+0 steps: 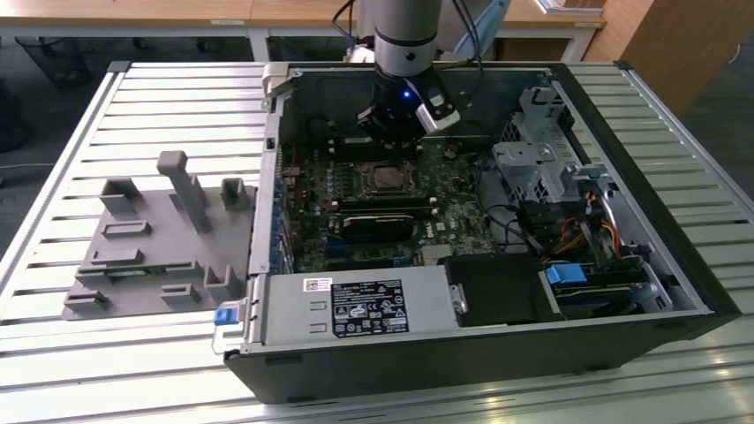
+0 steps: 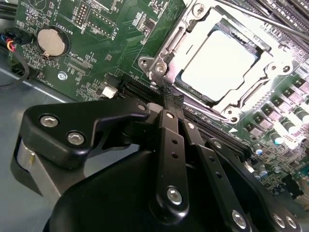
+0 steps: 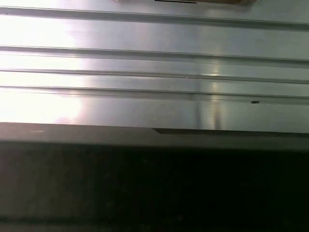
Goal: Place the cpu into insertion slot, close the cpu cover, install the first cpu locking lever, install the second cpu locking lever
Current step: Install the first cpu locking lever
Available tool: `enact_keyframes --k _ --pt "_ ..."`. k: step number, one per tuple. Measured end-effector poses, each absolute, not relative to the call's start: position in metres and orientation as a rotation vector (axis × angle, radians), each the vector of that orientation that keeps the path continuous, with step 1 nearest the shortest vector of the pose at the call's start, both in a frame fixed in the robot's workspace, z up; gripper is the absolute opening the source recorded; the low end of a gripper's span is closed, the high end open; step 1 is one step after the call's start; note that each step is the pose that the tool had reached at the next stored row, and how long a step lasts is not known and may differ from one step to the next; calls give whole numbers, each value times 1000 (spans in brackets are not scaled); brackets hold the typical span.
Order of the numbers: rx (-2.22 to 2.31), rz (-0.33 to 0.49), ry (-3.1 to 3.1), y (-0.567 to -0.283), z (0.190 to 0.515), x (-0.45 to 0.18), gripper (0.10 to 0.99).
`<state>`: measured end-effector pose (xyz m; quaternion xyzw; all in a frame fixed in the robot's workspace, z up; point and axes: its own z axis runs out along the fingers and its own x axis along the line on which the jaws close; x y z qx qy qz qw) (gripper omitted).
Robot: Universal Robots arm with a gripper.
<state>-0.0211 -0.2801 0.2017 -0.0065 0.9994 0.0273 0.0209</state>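
Slatted aluminium table (image 1: 154, 97) bears an open black computer case (image 1: 471, 364) — inside it the pale silver square cpu (image 2: 217, 63) lies flat, face up — black gripper (image 2: 168, 100) fingers together.

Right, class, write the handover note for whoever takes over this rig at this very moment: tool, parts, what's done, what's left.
The tool is shut with nothing seen in it. Its tip is close by a corner of the cpu cover, inside the open computer case.
The cpu lies in the insertion slot. The cover lies flat over it, and the chip's pale top shows through the window.
Done: cpu placed, cover closed.
Left: the two locking levers. Whether either is latched cannot be told from these views.
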Motion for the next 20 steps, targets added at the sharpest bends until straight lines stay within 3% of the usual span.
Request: enact_keyframes --k 20 --pt "-20 58 3102 -279 199 -20 106"
